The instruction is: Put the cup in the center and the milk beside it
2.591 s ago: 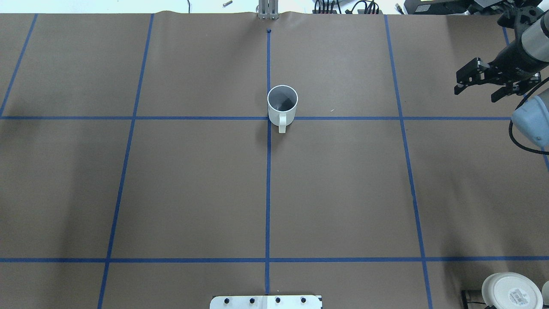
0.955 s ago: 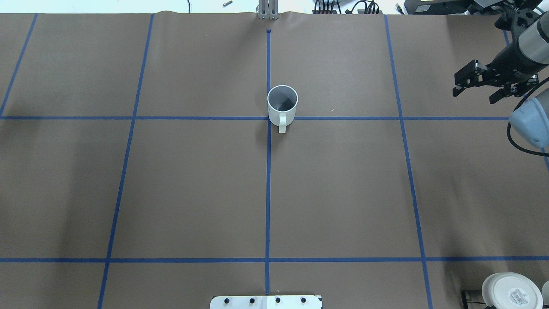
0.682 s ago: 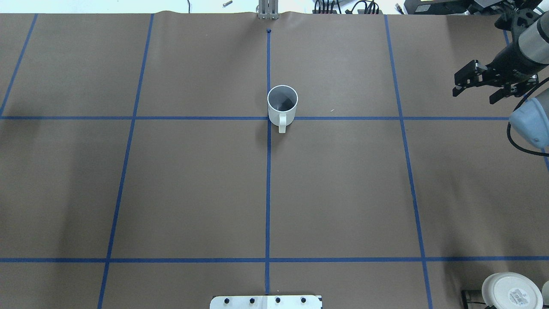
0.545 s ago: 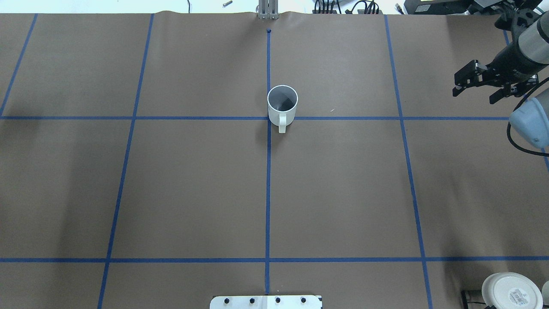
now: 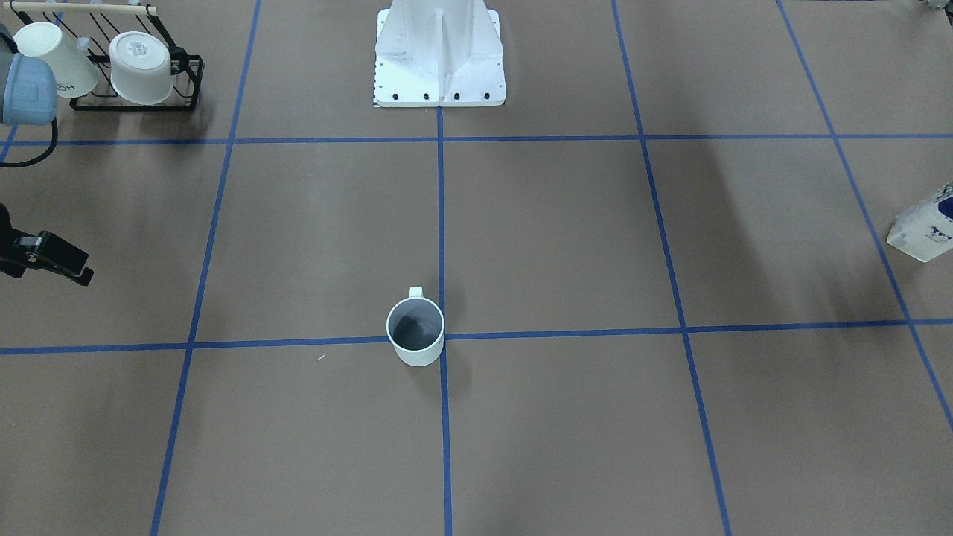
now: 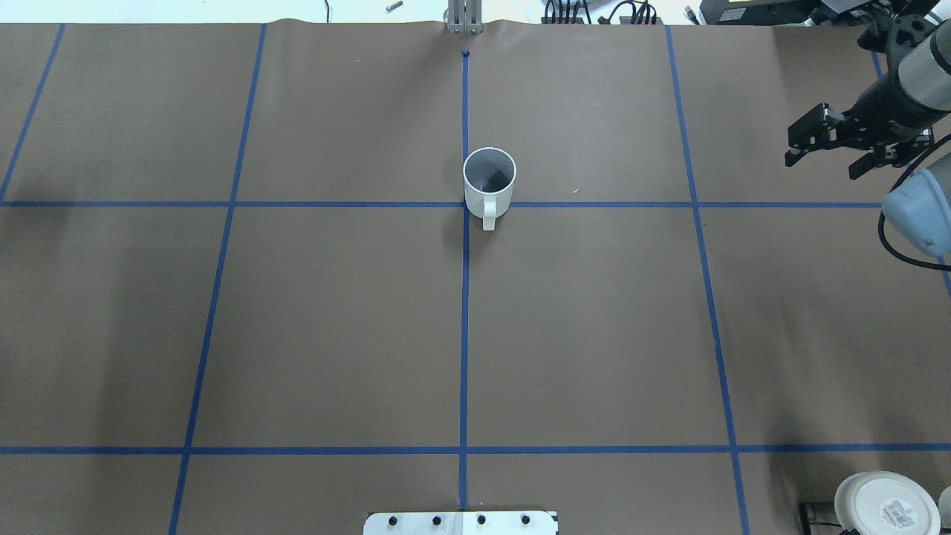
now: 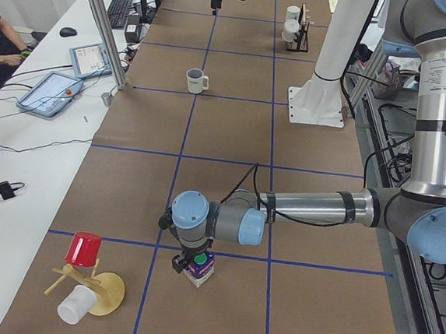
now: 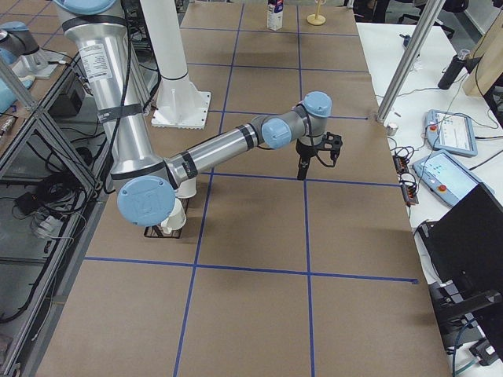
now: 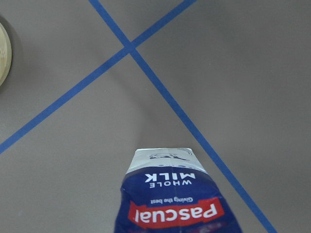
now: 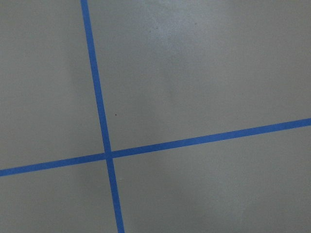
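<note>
The cup (image 6: 489, 182), a white mug with a dark grey inside, stands upright on the centre tape crossing, handle toward the robot; it also shows in the front view (image 5: 415, 331) and the left view (image 7: 195, 79). My right gripper (image 6: 823, 162) hangs open and empty far to the cup's right, above the table (image 8: 314, 165). The milk (image 7: 199, 268) stands near the table's left end, at the front view's right edge (image 5: 927, 227). My left gripper (image 7: 187, 261) is right over the milk; it is open. The left wrist view shows the milk (image 9: 175, 204) close below, no fingers.
A black rack with squat white cups (image 5: 138, 67) stands near the robot's right side, and shows at the overhead view's corner (image 6: 884, 505). A wooden stand with a red cup (image 7: 84, 249) sits near the milk. The robot's white base (image 5: 439, 52) is at the near edge.
The right gripper has held still for the last second. The cup has not moved.
</note>
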